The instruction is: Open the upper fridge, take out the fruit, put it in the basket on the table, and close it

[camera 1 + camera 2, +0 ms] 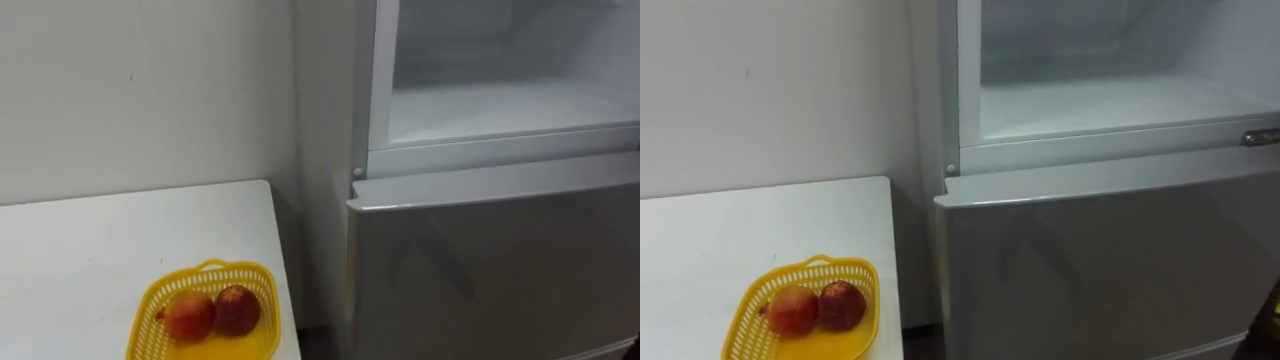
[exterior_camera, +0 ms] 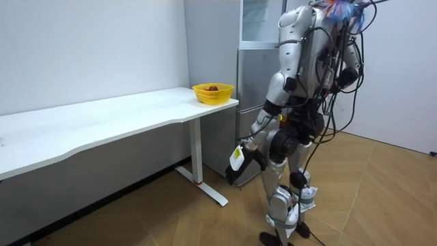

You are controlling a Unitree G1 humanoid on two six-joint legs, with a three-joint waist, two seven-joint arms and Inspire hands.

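Note:
The fridge [image 1: 480, 250] stands right of the table, and I stand facing it. Its upper compartment [image 1: 500, 100] is open, and the white floor and walls inside are bare as far as they show. The lower door [image 1: 1090, 260] is closed. On the table's near right corner sits a yellow basket [image 1: 160, 300] holding two red fruits [image 1: 212, 312]. In the room view my left hand [image 2: 236, 164] hangs low beside my thigh with relaxed fingers, holding nothing.
The white table [image 1: 90, 250] runs along the wall to my left, its right edge close to the fridge side. A metal hinge [image 1: 1260, 136] sticks out at the compartment's right edge. Wooden floor [image 2: 382, 198] lies open behind me.

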